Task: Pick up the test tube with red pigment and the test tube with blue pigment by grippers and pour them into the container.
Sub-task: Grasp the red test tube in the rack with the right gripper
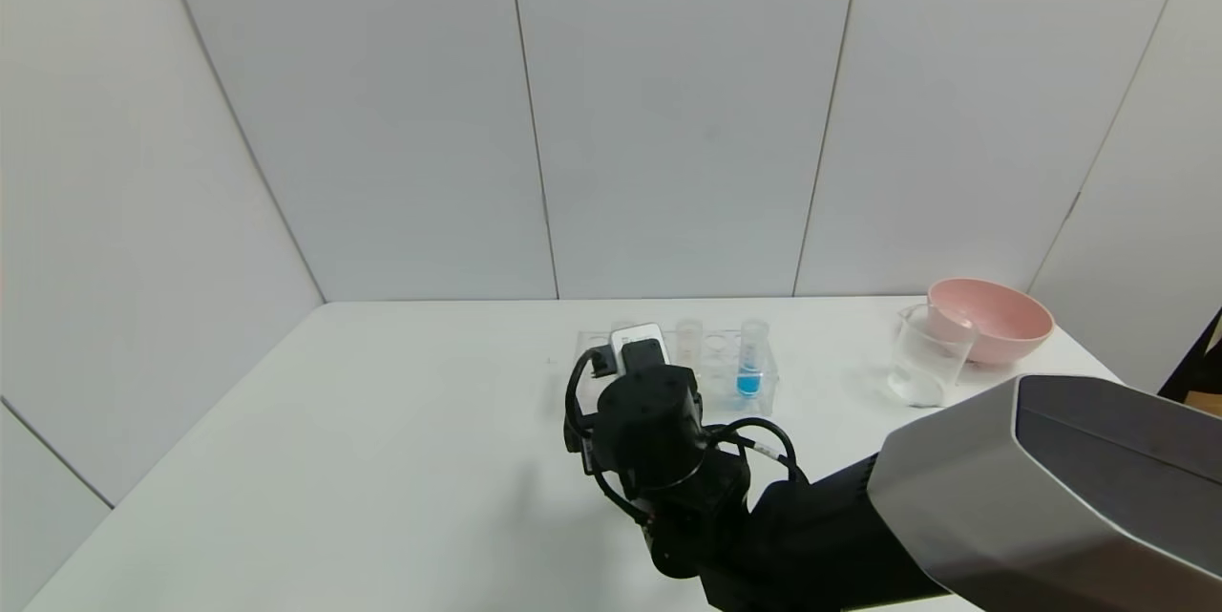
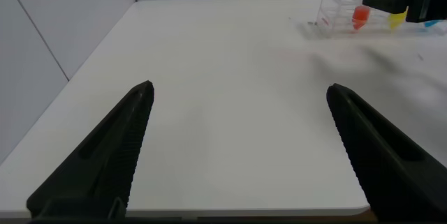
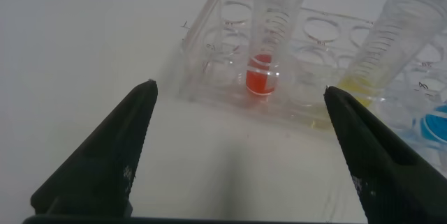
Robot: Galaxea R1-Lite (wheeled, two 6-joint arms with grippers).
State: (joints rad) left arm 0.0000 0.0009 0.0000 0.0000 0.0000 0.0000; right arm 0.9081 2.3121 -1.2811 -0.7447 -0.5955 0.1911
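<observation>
The test tube with red pigment [image 3: 263, 76] stands in a clear tube rack [image 3: 209, 77] just ahead of my right gripper [image 3: 239, 88], which is open and empty, its fingers apart and short of the rack. In the head view my right wrist [image 1: 659, 421] hides the red tube. The test tube with blue pigment [image 1: 750, 371] stands at the rack's right end. The container, a clear glass beaker [image 1: 924, 359], stands further right. My left gripper [image 2: 240, 88] is open and empty above bare table near the front edge, far from the rack [image 2: 335, 15].
A yellow-liquid tube [image 3: 380, 70] stands in the rack between the red and blue tubes. A pink bowl [image 1: 993, 318] sits just behind the beaker at the table's back right. White walls close off the table's back and left.
</observation>
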